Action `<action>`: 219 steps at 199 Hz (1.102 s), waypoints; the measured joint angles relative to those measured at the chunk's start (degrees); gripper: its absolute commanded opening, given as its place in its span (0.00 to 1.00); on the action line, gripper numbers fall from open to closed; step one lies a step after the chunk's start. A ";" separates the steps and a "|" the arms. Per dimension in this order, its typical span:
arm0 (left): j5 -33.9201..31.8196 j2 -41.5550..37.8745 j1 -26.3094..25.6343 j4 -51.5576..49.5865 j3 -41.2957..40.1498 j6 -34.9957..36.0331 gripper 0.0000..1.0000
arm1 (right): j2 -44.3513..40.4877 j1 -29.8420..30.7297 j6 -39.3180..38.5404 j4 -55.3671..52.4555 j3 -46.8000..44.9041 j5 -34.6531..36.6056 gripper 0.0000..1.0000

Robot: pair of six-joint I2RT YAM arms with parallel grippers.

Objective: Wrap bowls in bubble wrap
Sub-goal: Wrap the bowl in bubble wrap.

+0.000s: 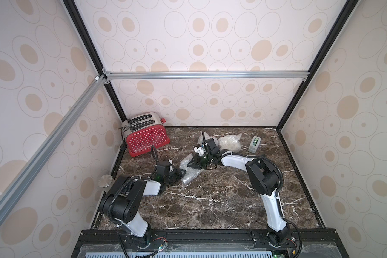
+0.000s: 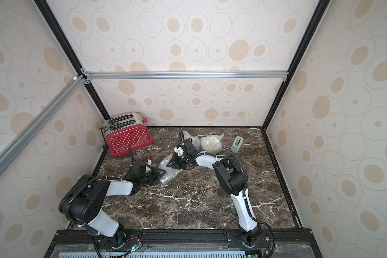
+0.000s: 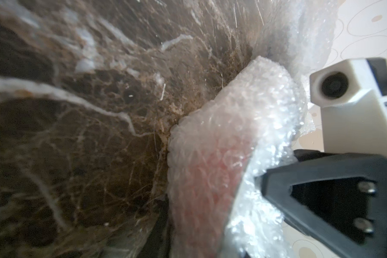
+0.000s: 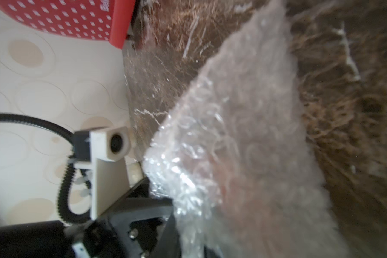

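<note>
Wrapping of the 3rd bowl seems to be the step in hand. A white bundle and a greyer bundle, half hidden behind the right wrist, are lying at the back of the table, near the tape dispenser. Both look finished. A 3rd, long bundle is lying mid-table in front of the toaster, between the 2 arms. No bowl is showing bare anywhere. I am judging that 1 is sitting inside each bundle.

In both top views the left gripper is touching the long bundle's left edge, and the right gripper is bearing on its far end from above. The 2 grippers are sitting just beside each other. In the left wrist view the wrap is filling the space ahead, with the right gripper's finger pressed against it. The right wrist view is showing the same wrap up close. I cannot tell for either gripper whether its jaws are clamping the wrap or standing slack around it.

The next move is calling for 1 gripper to pin the bundle while the other pulls the loose end over and tucks it tight, without the springy plastic unrolling or the bowl sliding out.
</note>
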 measured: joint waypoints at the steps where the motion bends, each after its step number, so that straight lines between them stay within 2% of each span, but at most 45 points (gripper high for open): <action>1: 0.00 0.00 0.00 0.00 0.02 0.00 0.28 | 0.00 -0.04 0.11 0.17 0.00 -0.11 0.29; 41: -0.07 0.00 0.00 -0.72 0.28 0.00 0.27 | 0.04 -1.44 6.43 5.55 -0.33 -3.45 0.44; 88: 0.20 -0.09 0.02 -2.60 1.11 0.46 0.27 | -0.55 -2.40 3.80 1.70 1.64 -3.39 0.47; 135: 1.46 -0.11 0.09 -9.64 3.82 4.42 0.26 | -6.84 -7.69 -5.64 -6.78 0.22 2.10 0.47; 161: 2.47 -0.09 0.13 -14.78 6.58 7.63 0.26 | -7.34 -10.84 -15.15 -16.04 3.04 6.60 0.46; 219: 5.14 2.54 0.13 -26.01 14.53 14.71 0.27 | -3.61 -6.73 -31.67 -27.28 9.16 2.99 0.58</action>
